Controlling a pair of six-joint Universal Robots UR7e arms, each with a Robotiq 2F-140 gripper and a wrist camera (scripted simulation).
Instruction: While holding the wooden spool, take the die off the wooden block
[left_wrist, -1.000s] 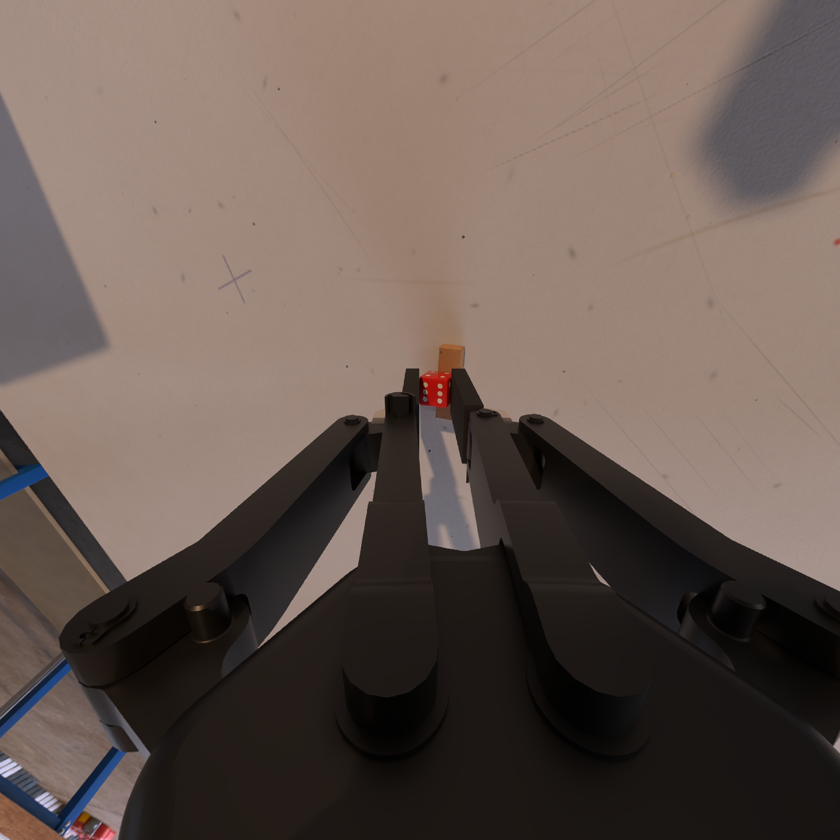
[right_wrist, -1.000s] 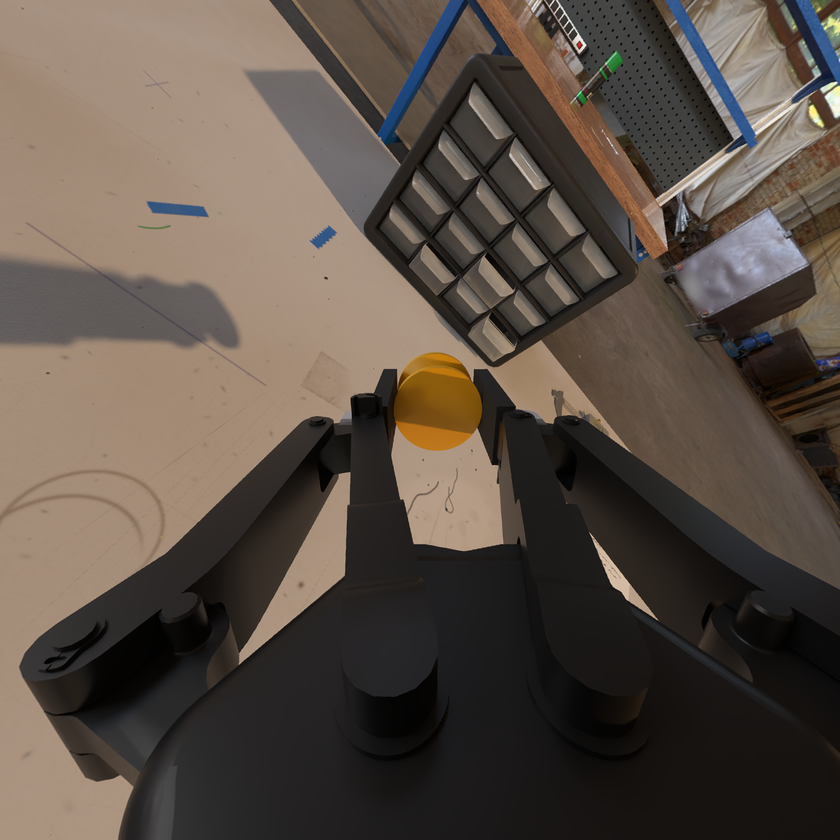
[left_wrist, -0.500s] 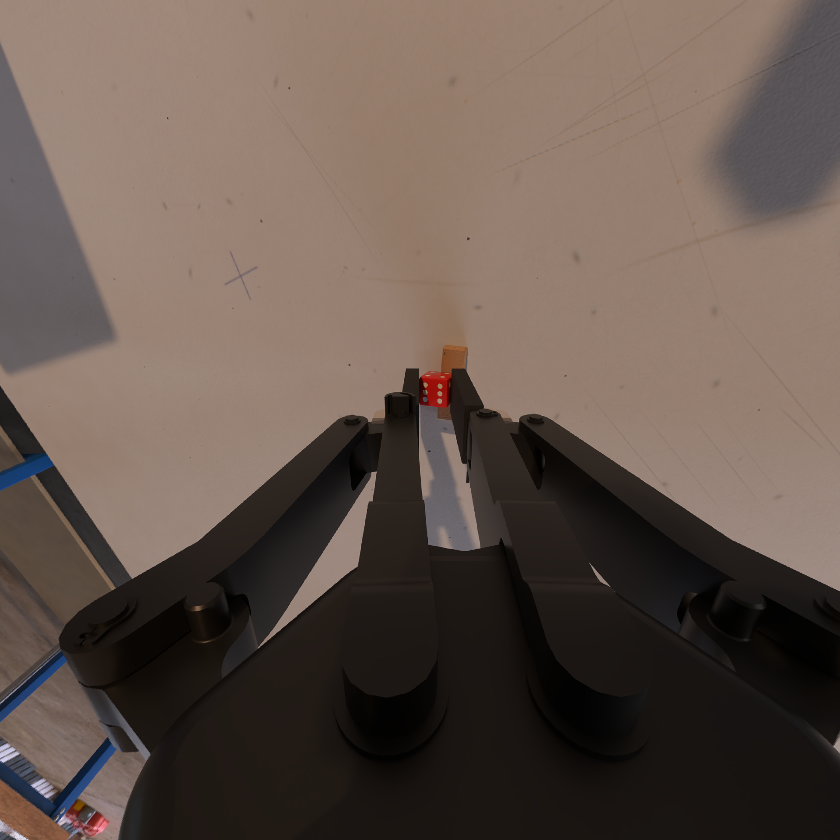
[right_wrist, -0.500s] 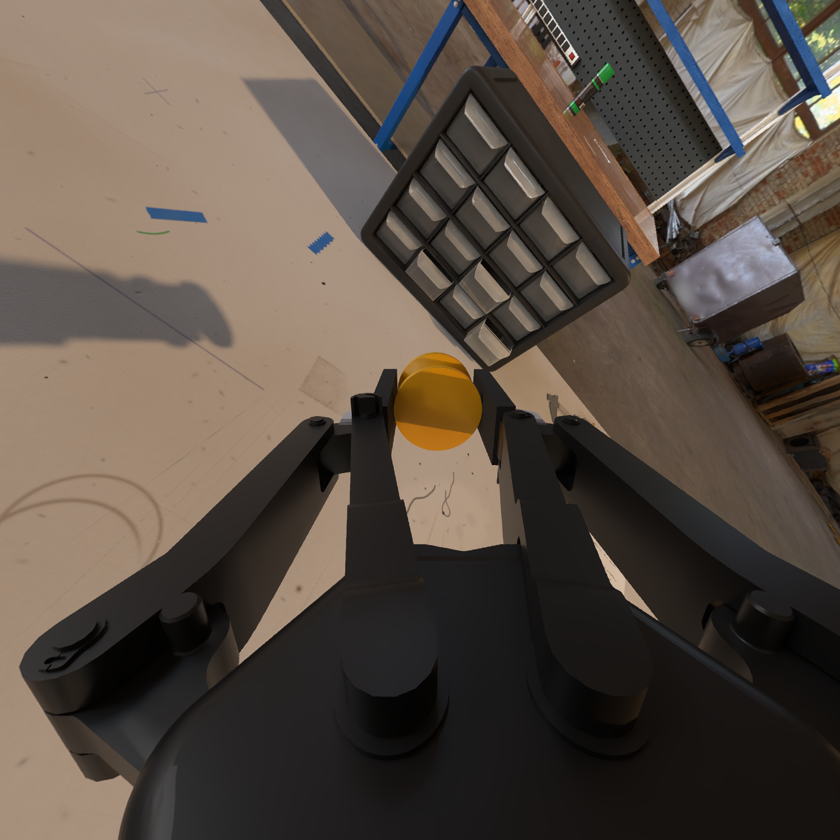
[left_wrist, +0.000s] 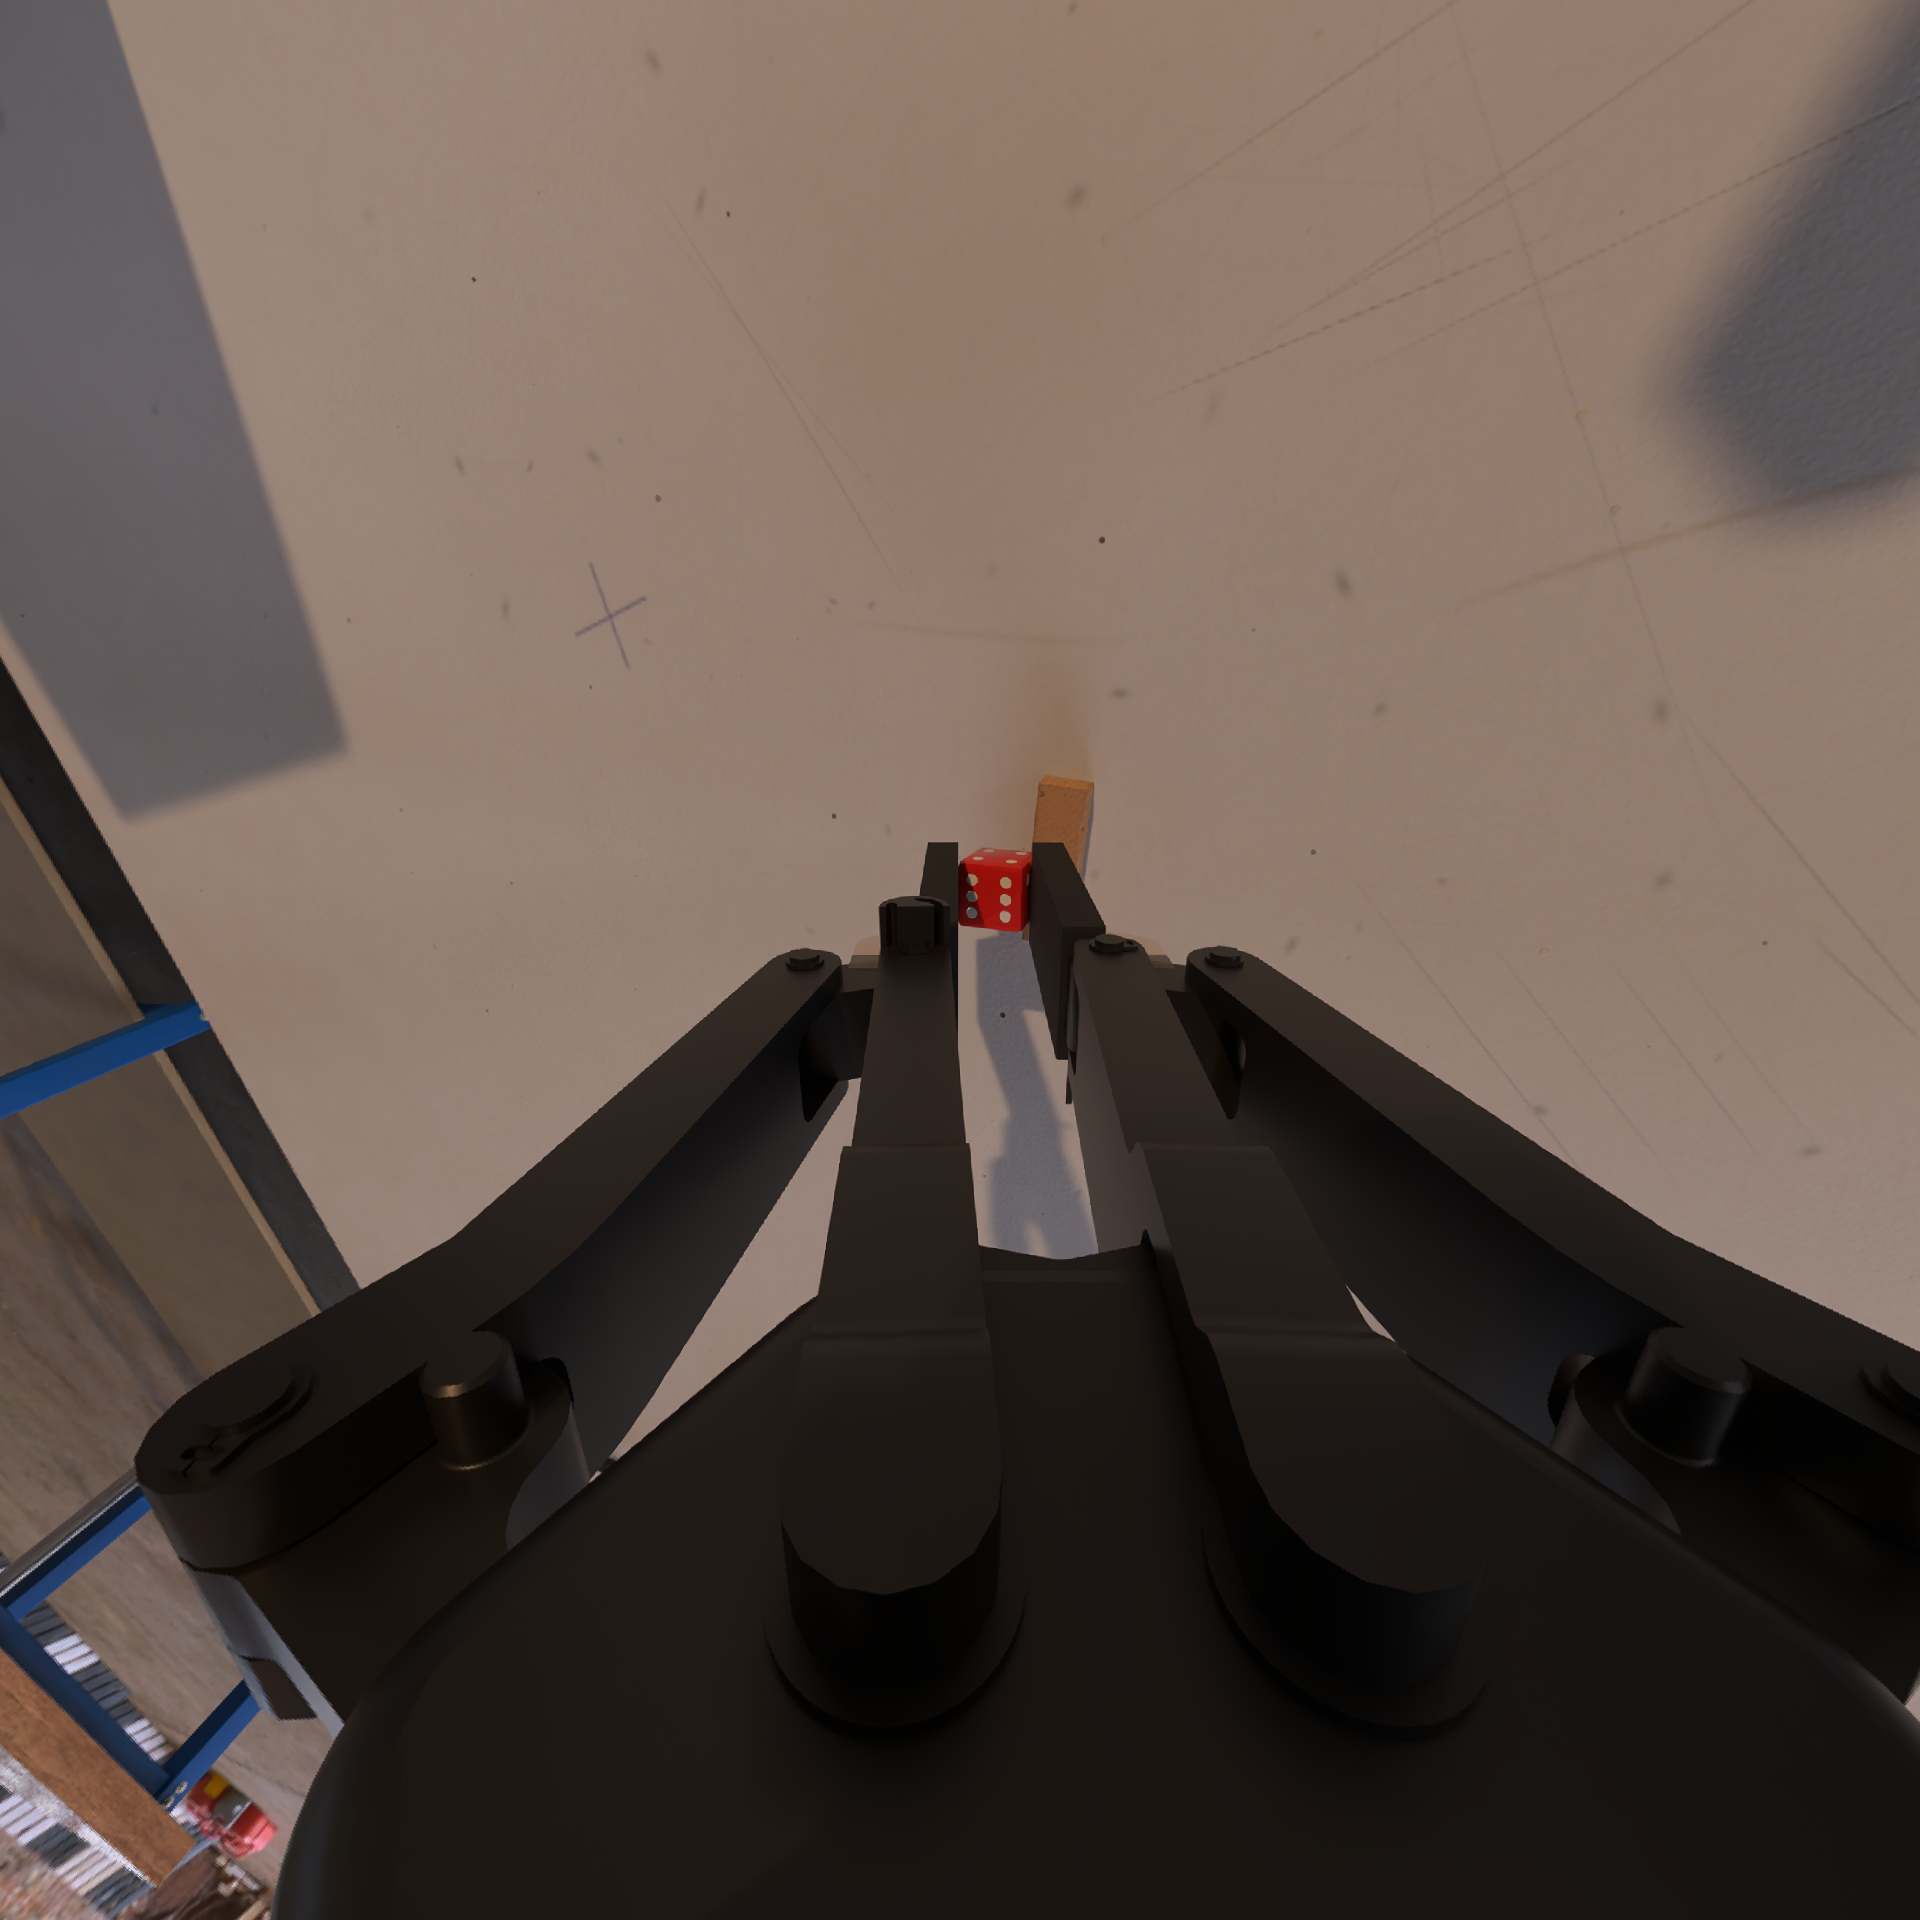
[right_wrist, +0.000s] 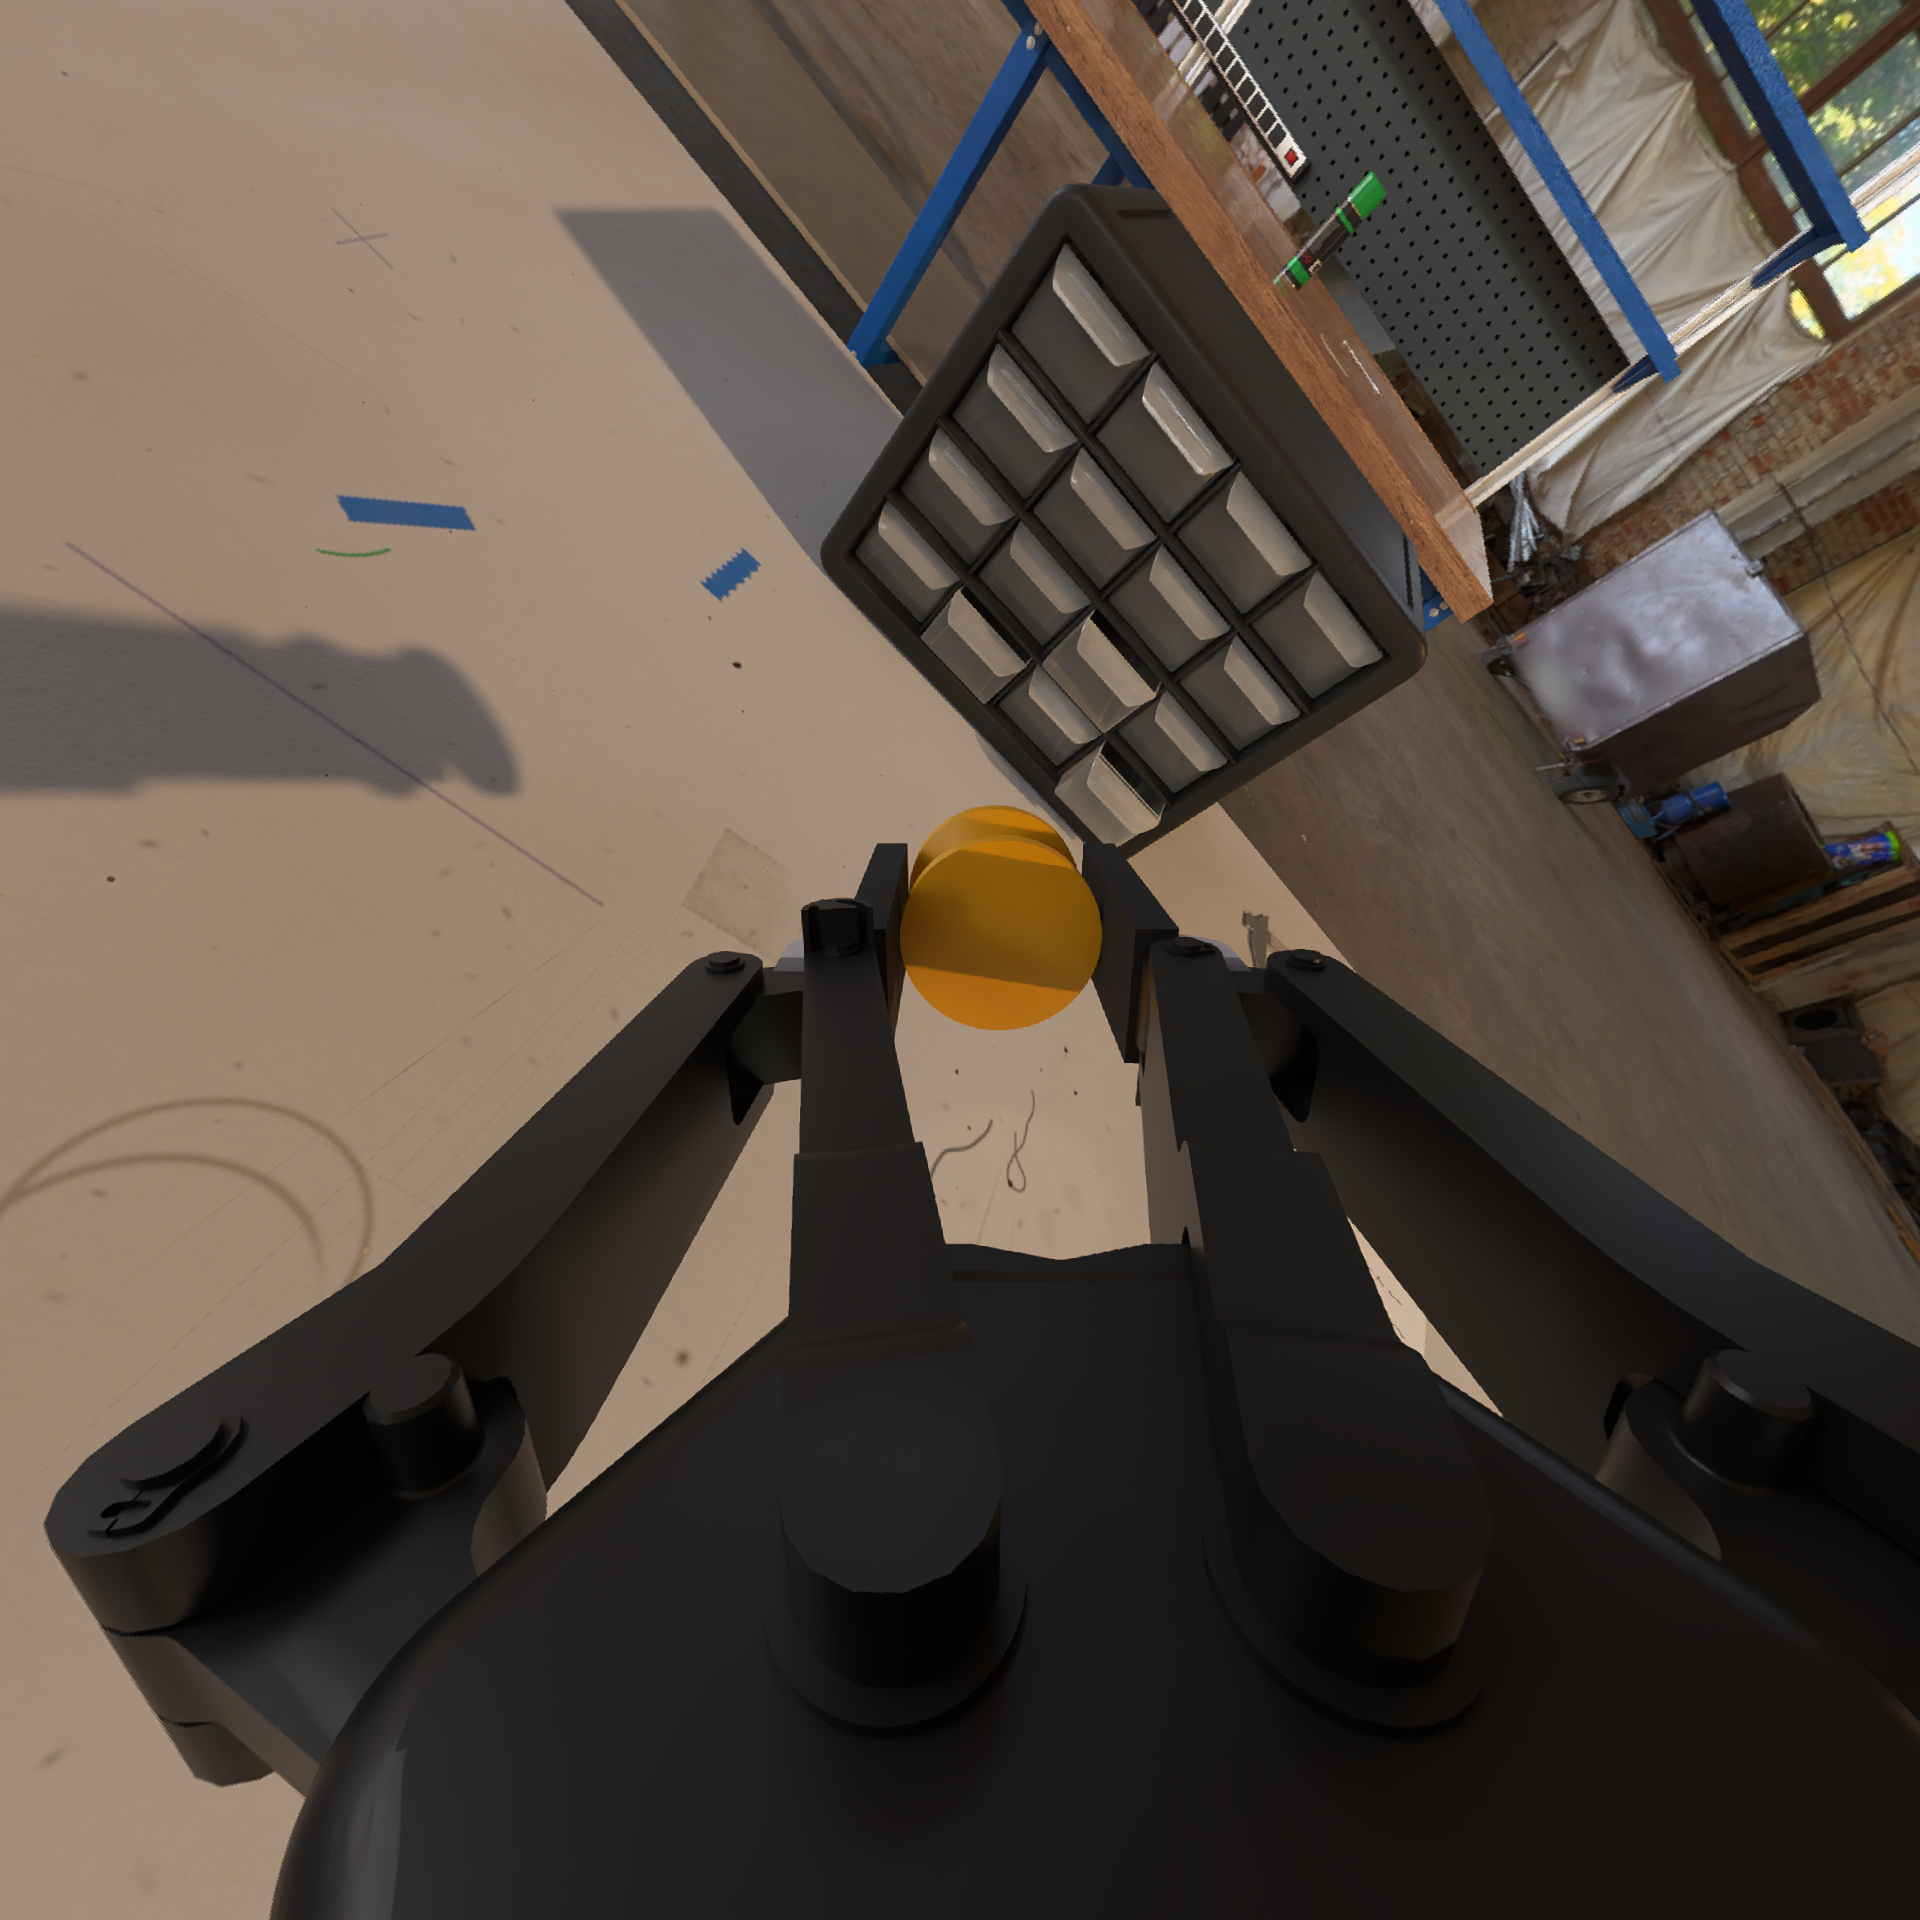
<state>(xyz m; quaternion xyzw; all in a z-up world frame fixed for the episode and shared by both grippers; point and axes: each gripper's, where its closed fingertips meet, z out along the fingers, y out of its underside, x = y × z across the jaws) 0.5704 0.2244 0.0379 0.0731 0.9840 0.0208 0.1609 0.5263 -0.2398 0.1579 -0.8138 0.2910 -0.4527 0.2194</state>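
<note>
The left gripper clamps the red die; the block lies on the table at one o'clock behind it. The right gripper pinches the spool above the table, a drawer cabinet at one o'clock. No legible writing shows.

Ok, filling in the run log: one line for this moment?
left gripper: shut on die | block: behind die | right gripper: shut on spool

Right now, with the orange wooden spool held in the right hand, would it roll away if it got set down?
Probably. The orange wooden spool has round end discs, so on its side it should roll across the flat tan table. Stood on one flat end, it looks squat enough to stay put. It seems rigid in the right hand.
</note>
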